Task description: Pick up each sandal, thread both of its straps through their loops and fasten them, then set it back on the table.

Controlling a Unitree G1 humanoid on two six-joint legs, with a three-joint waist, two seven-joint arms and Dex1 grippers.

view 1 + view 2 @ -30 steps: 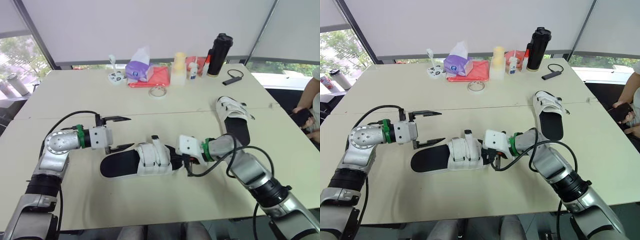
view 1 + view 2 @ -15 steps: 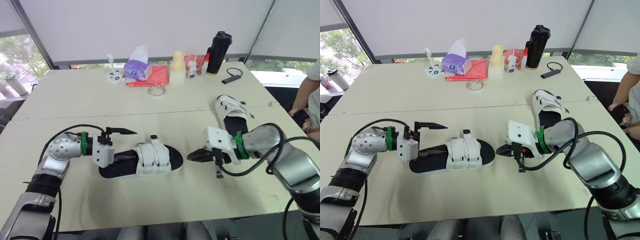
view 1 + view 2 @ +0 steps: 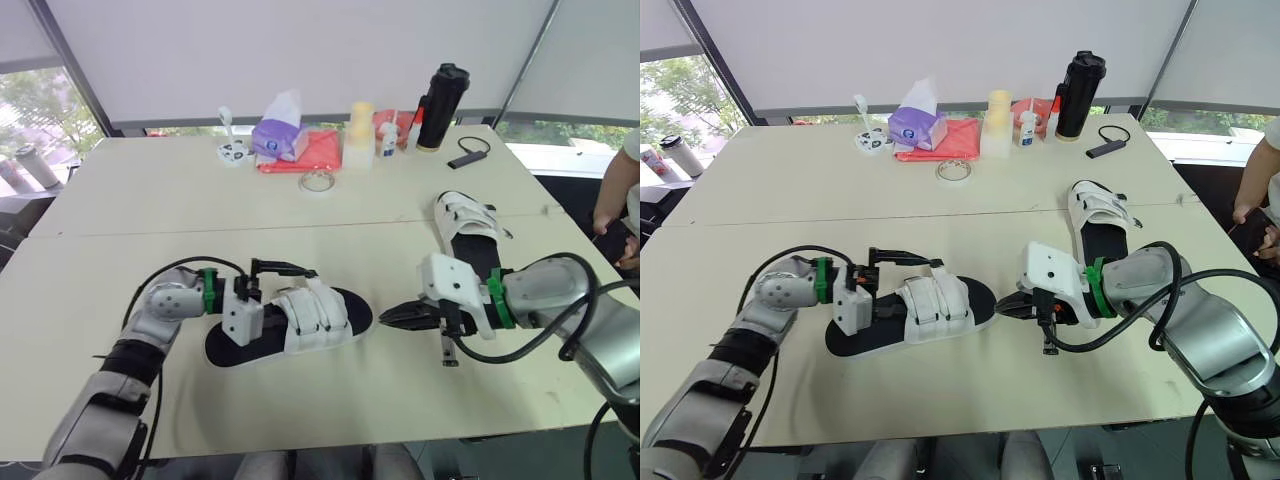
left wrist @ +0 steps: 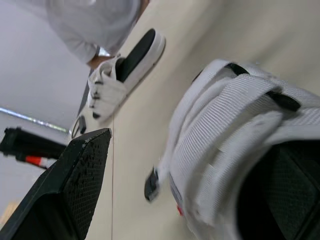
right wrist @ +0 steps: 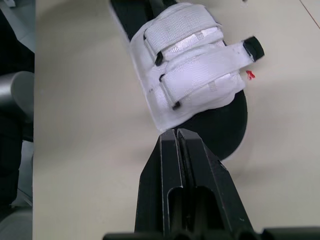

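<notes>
A cream rectangular desk (image 3: 150,190) spans the view. Its two tops meet at a thin seam (image 3: 300,228) running from 9 to 3 o'clock. Beyond its far edge at 12 o'clock hang white roller blinds (image 3: 300,50), divided by slanted dark window posts (image 3: 68,68). At 10 o'clock a glass window (image 3: 15,150) shows green trees (image 3: 45,112) in daylight.

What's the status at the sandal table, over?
Left gripper open, straddling near sandal. Right gripper shut, clear of its toe. Far sandal flat on table. Nothing blocking.
</notes>
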